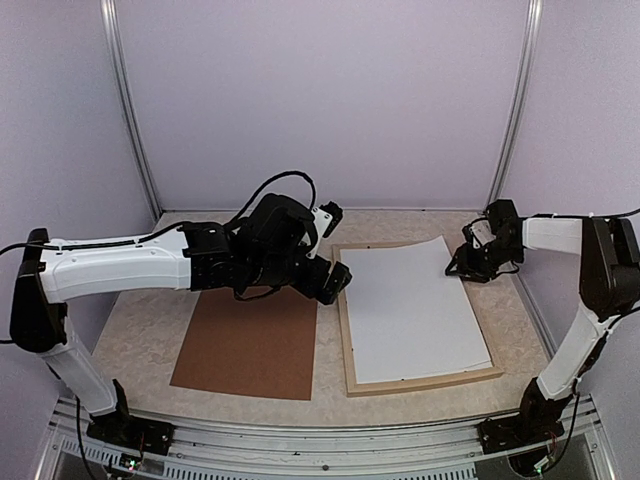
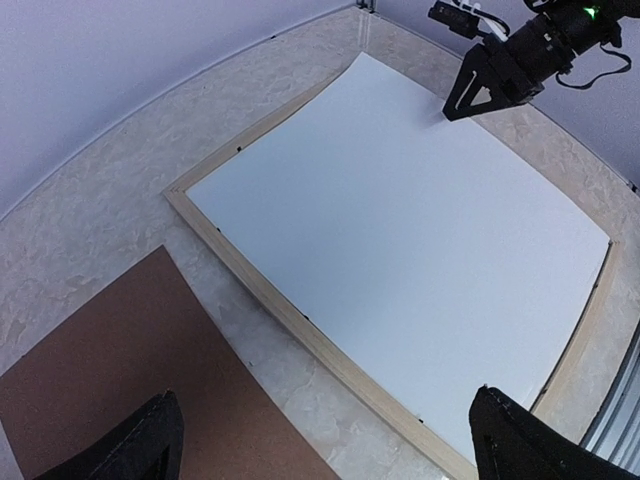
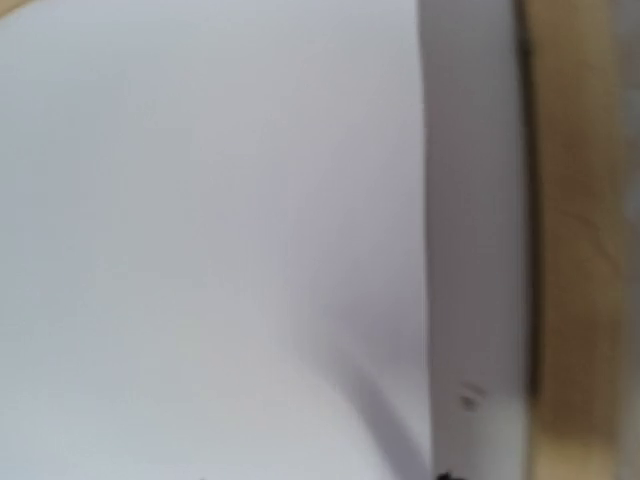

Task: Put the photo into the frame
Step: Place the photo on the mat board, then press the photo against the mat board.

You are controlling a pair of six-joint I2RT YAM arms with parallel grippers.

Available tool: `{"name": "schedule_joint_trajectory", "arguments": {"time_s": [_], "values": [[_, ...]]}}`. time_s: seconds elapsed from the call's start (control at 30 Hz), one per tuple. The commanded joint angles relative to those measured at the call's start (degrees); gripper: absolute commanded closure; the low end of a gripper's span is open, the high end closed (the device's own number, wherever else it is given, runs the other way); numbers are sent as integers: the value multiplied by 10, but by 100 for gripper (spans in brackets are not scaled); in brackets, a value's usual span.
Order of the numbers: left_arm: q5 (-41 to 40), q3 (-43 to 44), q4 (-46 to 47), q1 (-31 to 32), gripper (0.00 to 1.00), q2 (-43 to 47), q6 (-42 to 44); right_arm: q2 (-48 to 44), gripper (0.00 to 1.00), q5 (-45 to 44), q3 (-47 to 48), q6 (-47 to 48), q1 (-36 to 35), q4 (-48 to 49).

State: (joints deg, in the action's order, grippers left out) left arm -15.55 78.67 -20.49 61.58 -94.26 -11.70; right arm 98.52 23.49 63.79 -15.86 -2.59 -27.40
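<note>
View from above: the photo [image 1: 415, 305], a white rectangular paper sheet with its blank side up, lies centre-right inside the frame [image 1: 345, 330]. The frame is a thin pale-wood rectangle, flat on the beige mottled table [image 1: 140, 320]. The sheet's upper right corner covers the frame's rail there. The black two-fingered right gripper [image 1: 458, 268] sits at that corner, tips at the paper's edge. Whether they touch the paper cannot be told; the jaws are about half open. The black left gripper [image 1: 338, 282] hovers at the frame's upper left corner, just off the photo's left edge. A flat brown hardboard sheet [image 1: 250, 340] lies lower left, beside the frame and apart from it.

Left wrist view: the left fingers [image 2: 140, 450] show in the lower left and lower right corners, spread wide and gripping nothing. The frame's near rail and the photo's edge lie below the gap. The photo fills centre and right. The right gripper is at upper right, tips down at the sheet's far edge. The brown board is lower left.

Right wrist view: blurred and very close. White paper fills left and centre, and a pale wood strip of the frame runs down the right side. The gripper's own fingers cannot be made out.
</note>
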Motion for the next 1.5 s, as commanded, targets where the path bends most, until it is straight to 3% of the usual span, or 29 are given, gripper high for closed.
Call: {"name": "schedule_joint_trajectory", "arguments": {"time_s": [0.0,0.23,0.43,0.77,1.17,1.47], "values": [[-22,11,-12,-1,1,-8,5,-36,49,-61,2,11,-6,-27],[-31,13,-15,-1,1,-14,6,-55,44,-116,-4,14,-6,-32],[-42,15,-16,-1,1,-18,3,-52,43,-110,-8,13,-12,3],[-48,16,-22,-3,1,-31,-12,31,49,-90,53,7,-48,79],[-44,8,-27,-18,1,-48,-37,148,49,-91,117,12,-49,110],[-55,10,-30,-19,1,-56,-37,143,49,-134,93,15,-49,125]]}}
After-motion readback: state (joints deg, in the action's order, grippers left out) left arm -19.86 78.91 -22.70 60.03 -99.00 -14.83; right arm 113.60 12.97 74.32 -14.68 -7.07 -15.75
